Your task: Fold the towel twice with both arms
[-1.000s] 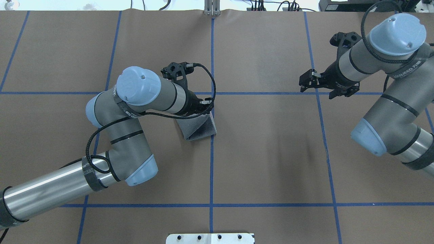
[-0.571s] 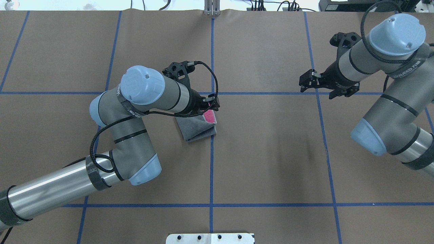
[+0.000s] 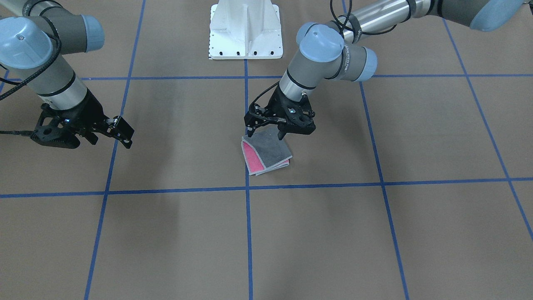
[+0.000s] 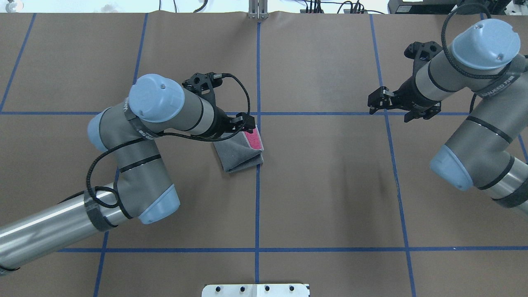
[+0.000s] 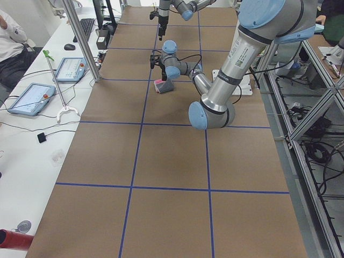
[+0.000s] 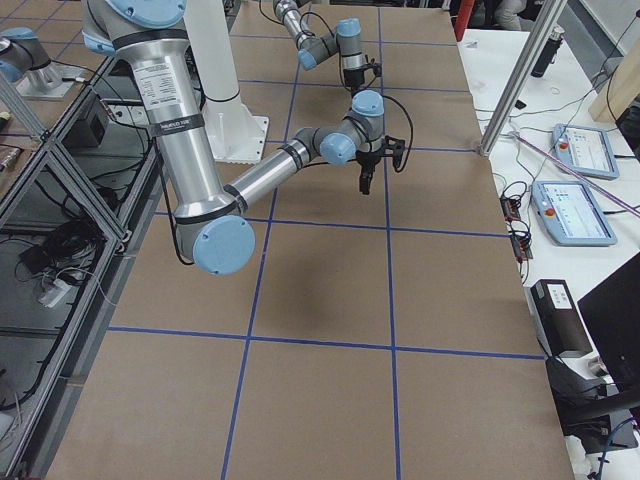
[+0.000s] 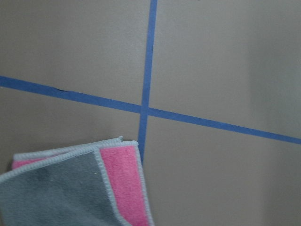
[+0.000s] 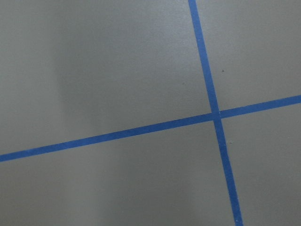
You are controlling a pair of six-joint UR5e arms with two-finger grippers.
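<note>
The towel [image 3: 268, 154] lies folded into a small square at the table's centre, dark grey face up, with a pink strip [image 4: 255, 138] showing along one edge. It also shows in the left wrist view [image 7: 70, 188] and small in the exterior left view [image 5: 163, 86]. My left gripper [image 3: 266, 132] hovers just over the towel's robot-side edge, open and empty; in the overhead view the left gripper [image 4: 236, 129] is partly hidden by its forearm. My right gripper [image 3: 108, 135] is open and empty, far off to the side over bare table [image 4: 394, 109].
Blue tape lines [image 4: 257, 185] divide the brown table into squares. The white pedestal base [image 3: 245, 29] stands at the robot's side. A side table with tablets [image 5: 32, 99] and a seated person runs along the left side in the exterior left view.
The left gripper laid the raised towel flap down, let go and drew back to the left. The pink strip now shows. The right arm shifted only slightly.
</note>
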